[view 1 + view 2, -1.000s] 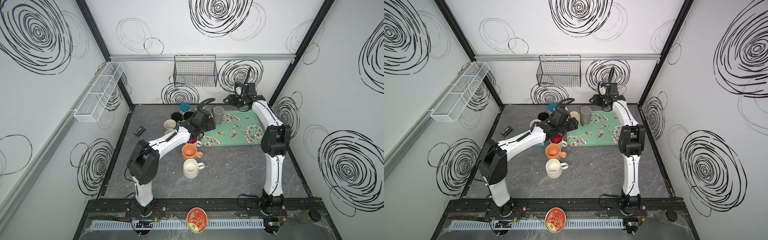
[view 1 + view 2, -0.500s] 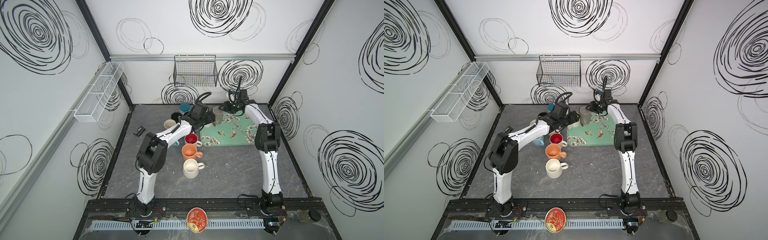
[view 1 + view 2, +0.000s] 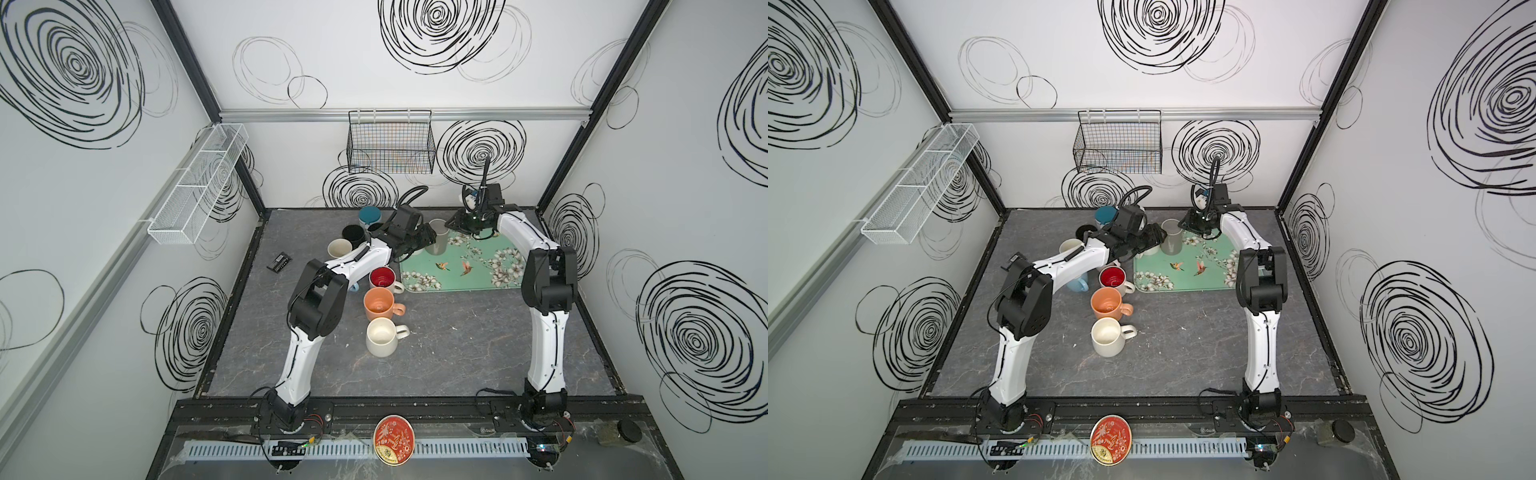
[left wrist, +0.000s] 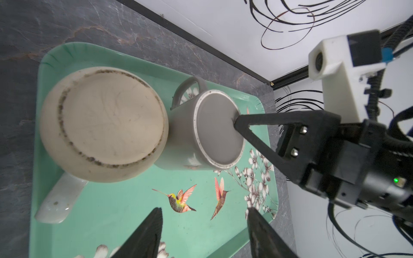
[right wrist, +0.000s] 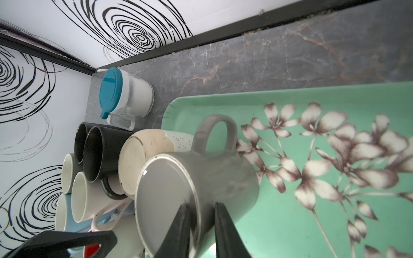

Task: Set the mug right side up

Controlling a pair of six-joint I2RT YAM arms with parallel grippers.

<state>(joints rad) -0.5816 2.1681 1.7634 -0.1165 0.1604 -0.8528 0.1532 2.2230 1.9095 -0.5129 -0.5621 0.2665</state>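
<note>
Your right gripper [image 5: 201,205] has come down from near the back wall to the grey mug [image 3: 437,243]. Your left gripper [image 4: 203,210] has swung off the red mug [image 3: 382,277] toward the tray's far left corner.

The grey mug stands base up in that corner of the tray [image 3: 478,280], with its handle toward the back wall. The right gripper reaches in from the right, and the left wrist view shows one fingertip touching the rim of the mug's base. Its jaws are drawn close with a thin gap between them, and you cannot tell whether they pinch anything. The left gripper hangs just left of the mug, released, its jaws wide with nothing between them.

Count two mugs on the one tray, both inverted: the grey mug and a beige mug [image 4: 107,120], touching side by side. Three upright mugs line up on the table off the tray's near left corner: the red mug, an orange mug [image 3: 379,302] and a cream mug [image 3: 381,336]. Behind the left arm sits a cluster with a teal-lidded jug [image 5: 111,91], two black mugs [image 5: 100,152] and some pale ones. That cluster is partly hidden, so its full count is unclear.

The table [image 3: 457,353] is dark grey marbled stone. White walls with black swirls enclose it, with a wire basket [image 3: 390,147] on the back wall and a white rack [image 3: 199,183] on the left wall.
</note>
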